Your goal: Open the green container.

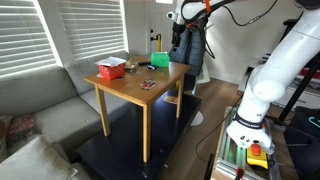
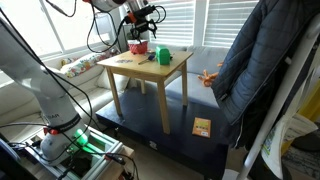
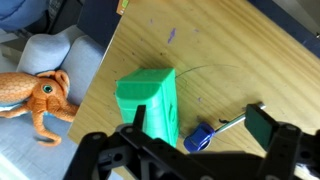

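The green container (image 3: 150, 105) sits with its lid on near the edge of the bench (image 3: 230, 50), well apart from the red box (image 1: 110, 68); a blue-tipped tool (image 3: 200, 137) lies just beside it. The pincer (image 3: 200, 122) hangs over it, released and spread wide, probably so the lid can fit between; the arm reaches down from above, wrist pointing at the bench.

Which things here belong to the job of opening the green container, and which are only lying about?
For the job: green container; the open jaws near it.
Just lying about: red container; small blue item; orange octopus toy; dark jacket.
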Robot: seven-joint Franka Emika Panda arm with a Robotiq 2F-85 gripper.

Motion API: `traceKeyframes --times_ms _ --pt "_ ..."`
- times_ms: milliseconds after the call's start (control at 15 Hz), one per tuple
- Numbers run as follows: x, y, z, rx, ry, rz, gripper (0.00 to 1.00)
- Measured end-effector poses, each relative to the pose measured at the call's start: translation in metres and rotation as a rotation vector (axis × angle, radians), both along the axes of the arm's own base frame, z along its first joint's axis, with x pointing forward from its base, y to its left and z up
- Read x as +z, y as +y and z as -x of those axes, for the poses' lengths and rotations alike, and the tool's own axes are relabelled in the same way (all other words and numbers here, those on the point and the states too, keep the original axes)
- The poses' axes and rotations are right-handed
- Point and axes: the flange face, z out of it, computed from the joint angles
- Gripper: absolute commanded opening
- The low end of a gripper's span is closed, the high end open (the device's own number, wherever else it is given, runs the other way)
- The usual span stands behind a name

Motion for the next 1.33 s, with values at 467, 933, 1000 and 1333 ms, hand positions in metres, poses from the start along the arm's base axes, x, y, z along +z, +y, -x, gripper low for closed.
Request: traceKeyframes --times_ms 467,933,1000,1333 --pt "-0.026 -0.016 -0.055 0.015 -0.021 -0.025 1.00" --pt "-0.046 -0.041 -0.094 0.022 -0.007 -0.063 1.00" --pt "-0.049 -0.045 -0.098 0.023 -0.006 -0.068 1.00" --pt "-0.064 -0.058 -0.114 0.028 0.013 -0.113 1.00"
